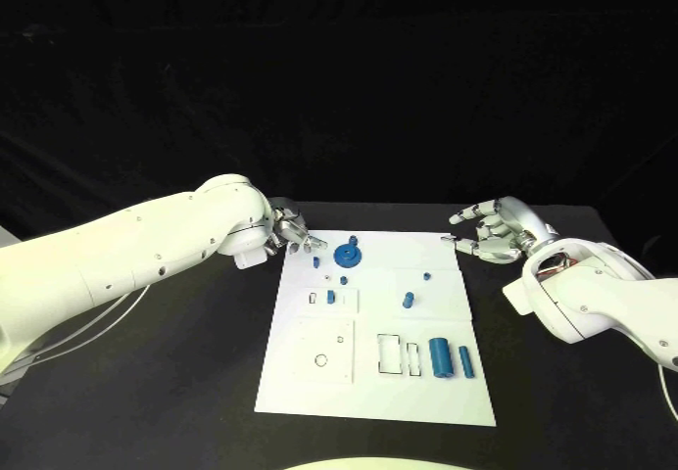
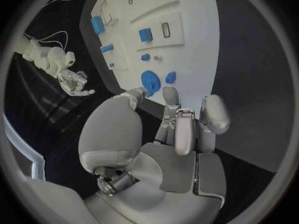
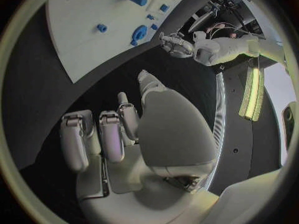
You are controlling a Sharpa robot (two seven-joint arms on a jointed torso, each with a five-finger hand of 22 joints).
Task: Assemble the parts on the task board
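- The flat white rectangular task board (image 1: 381,392) is lying mid-table, carrying small blue plastic parts (image 1: 440,355), including a round blue gear-like disc (image 1: 349,258) near its far edge.
- The silver left hand (image 1: 290,230) is hovering at the board's far-left corner, fingers apart, holding nothing.
- The silver right hand (image 1: 493,233) is hanging beyond the far-right corner over the black table (image 1: 184,392), fingers loosely curled and apart, holding nothing.

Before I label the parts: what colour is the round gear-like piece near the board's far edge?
Blue; the gear-like piece shows best in the head view.

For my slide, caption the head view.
Both robot hands, left and right, hover empty beside the task board.
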